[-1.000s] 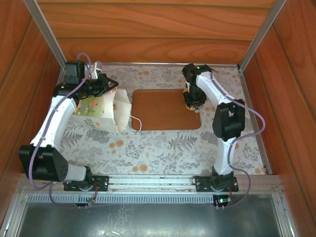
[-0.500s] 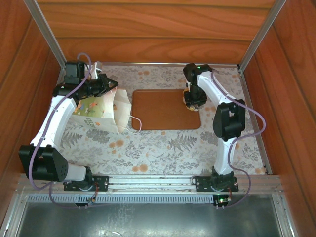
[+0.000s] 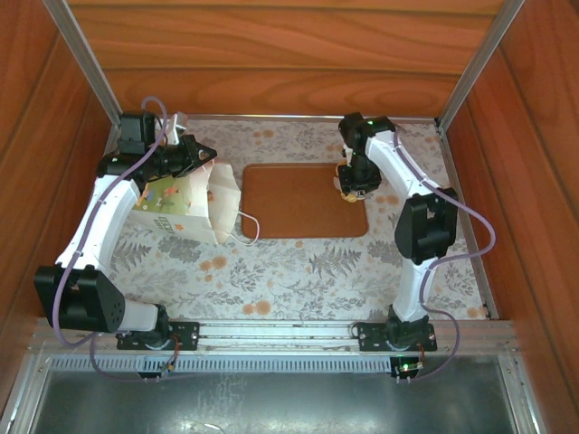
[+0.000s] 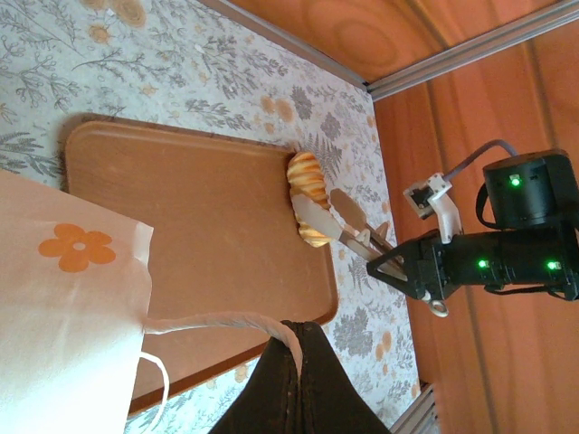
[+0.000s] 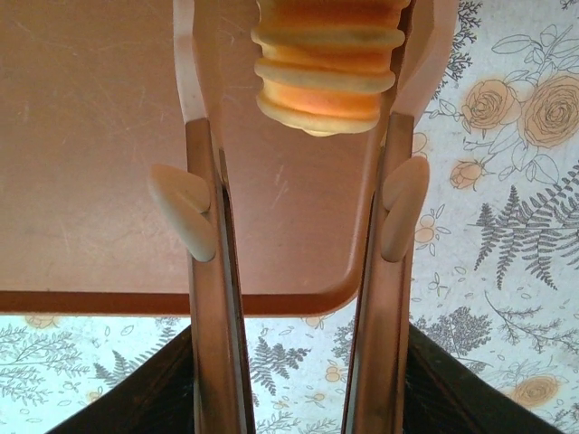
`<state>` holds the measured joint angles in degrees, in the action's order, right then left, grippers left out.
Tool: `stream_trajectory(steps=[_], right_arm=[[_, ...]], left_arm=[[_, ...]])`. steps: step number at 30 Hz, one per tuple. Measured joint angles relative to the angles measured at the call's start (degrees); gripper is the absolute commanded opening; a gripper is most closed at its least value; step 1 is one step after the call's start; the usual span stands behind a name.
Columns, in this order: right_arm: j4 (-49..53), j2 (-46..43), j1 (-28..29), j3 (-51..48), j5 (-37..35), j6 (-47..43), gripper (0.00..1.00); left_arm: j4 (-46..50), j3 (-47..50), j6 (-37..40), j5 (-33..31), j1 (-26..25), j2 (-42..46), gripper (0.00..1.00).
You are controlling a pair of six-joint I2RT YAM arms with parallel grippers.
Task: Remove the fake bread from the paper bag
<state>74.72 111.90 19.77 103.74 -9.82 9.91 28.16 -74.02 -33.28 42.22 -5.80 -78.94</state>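
- The right gripper was seen holding a pair of tongs with their arms apart, one on each side of a ridged loaf. In the right wrist view a clear gap was left between one arm of the tongs and the loaf, so the piece was judged to be released rather than clamped.
- The loaf was set down on the flat brown board, close to its right edge. One piece of the fake bread could therefore be counted as out of the bag.
- No other pastry was made out on the board or on the floral surface around it.
- The left gripper was closed. A cord handle of the paper bag was seen running into its fingers, so the bag was taken to be held by that loop (the pinch itself was hidden under the dark fingers).
- The bag was found toward the far left corner of the surface, just beside the board's left edge, tipped with its mouth turned toward the board.
- The inside of the bag could not be read in any view, so the number of pieces left in it could not be told.
- The task was judged to be at an early stage, with one loaf delivered and the rest presumably to be fetched. The next step was expected to call for the right gripper to be lifted clear of the loaf and carried across to the bag's mouth.
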Motion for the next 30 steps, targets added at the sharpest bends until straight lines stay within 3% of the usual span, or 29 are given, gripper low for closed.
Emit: stream_trajectory(steps=[8, 17, 27, 30], right_arm=[[-3.3, -11.6, 0.0, -7.1, 6.2, -0.5, 0.48], [-14.8, -31.3, 0.2, -24.3, 20.7, 0.2, 0.47], [-18.1, -43.6, 0.2, -31.5, 23.0, 2.6, 0.45], [-19.8, -46.1, 0.5, -33.1, 26.5, 3.0, 0.43]], left_arm=[[-0.1, 0.8, 0.0, 0.0, 0.0, 1.0, 0.00], [0.1, 3.3, 0.0, -0.7, 0.1, 5.1, 0.00], [0.4, 4.4, 0.0, -2.7, 0.2, 8.3, 0.00], [0.5, 4.6, 0.0, -3.0, 0.2, 8.5, 0.00]])
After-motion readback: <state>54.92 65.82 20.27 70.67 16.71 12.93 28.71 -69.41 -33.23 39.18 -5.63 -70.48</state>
